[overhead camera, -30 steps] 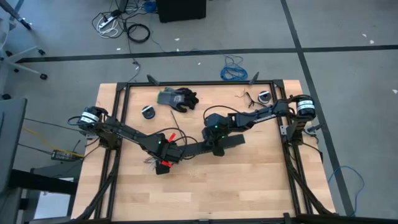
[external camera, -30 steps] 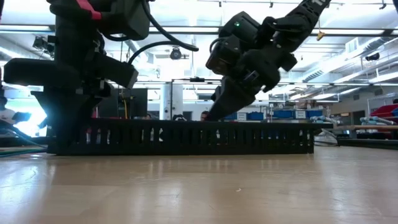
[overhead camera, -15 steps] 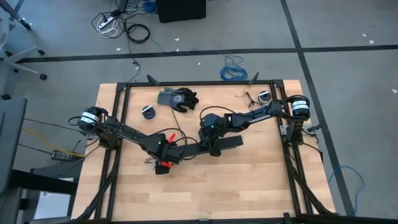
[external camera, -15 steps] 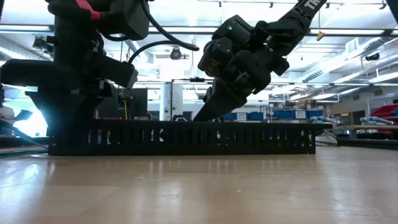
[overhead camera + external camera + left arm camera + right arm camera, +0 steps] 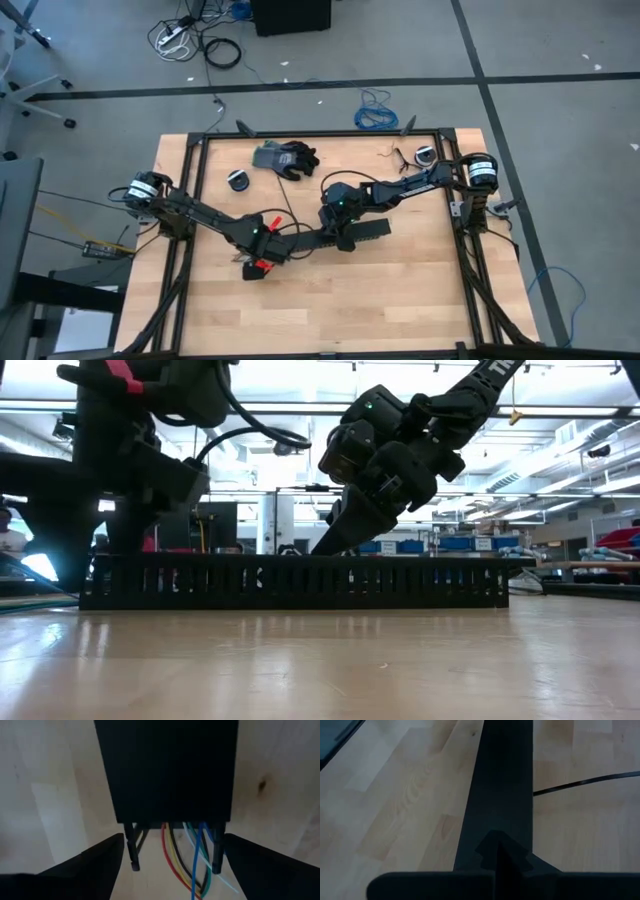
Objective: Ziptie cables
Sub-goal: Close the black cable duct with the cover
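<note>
Well, the left gripper (image 5: 170, 857) stood wide at the channel's (image 5: 300, 582) end, fingers (image 5: 85, 870) spread either side and clasping nothing, the cables (image 5: 192, 865) spilling out of that end between them. The right gripper (image 5: 501, 851) was pinched shut and empty, tip down on the channel's lid near the middle. By my reckoning the wires were only bedded, no tie on yet; next calls for gathering the thin, glossy strands. The channel was matte black, slotted like a comb, on pale wood.
</note>
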`<move>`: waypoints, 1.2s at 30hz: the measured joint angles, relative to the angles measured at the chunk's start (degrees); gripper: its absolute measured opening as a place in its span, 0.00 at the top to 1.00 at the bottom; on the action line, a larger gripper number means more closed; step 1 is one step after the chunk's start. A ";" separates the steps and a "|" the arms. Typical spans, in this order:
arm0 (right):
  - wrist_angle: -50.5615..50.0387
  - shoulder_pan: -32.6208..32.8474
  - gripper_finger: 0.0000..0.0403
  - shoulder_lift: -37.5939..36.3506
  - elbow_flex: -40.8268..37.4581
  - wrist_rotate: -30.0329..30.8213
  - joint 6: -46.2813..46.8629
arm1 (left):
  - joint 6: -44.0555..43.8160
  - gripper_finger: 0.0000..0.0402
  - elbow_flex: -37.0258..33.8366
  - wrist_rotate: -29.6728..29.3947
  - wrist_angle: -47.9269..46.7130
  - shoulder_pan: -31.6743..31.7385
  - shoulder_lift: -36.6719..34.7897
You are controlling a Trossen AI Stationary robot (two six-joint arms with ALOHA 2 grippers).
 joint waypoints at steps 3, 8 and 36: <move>0.02 0.02 1.00 -0.02 0.00 -0.02 -0.38 | 0.07 0.18 0.00 -1.61 0.13 -0.13 0.00; 0.04 0.00 1.00 -0.02 0.00 -0.21 -0.40 | -0.11 0.22 -0.02 -2.26 0.15 -0.08 0.00; 0.65 0.11 1.00 -7.10 -0.56 -1.32 0.03 | -1.47 0.43 -0.13 -2.98 1.03 -0.06 0.00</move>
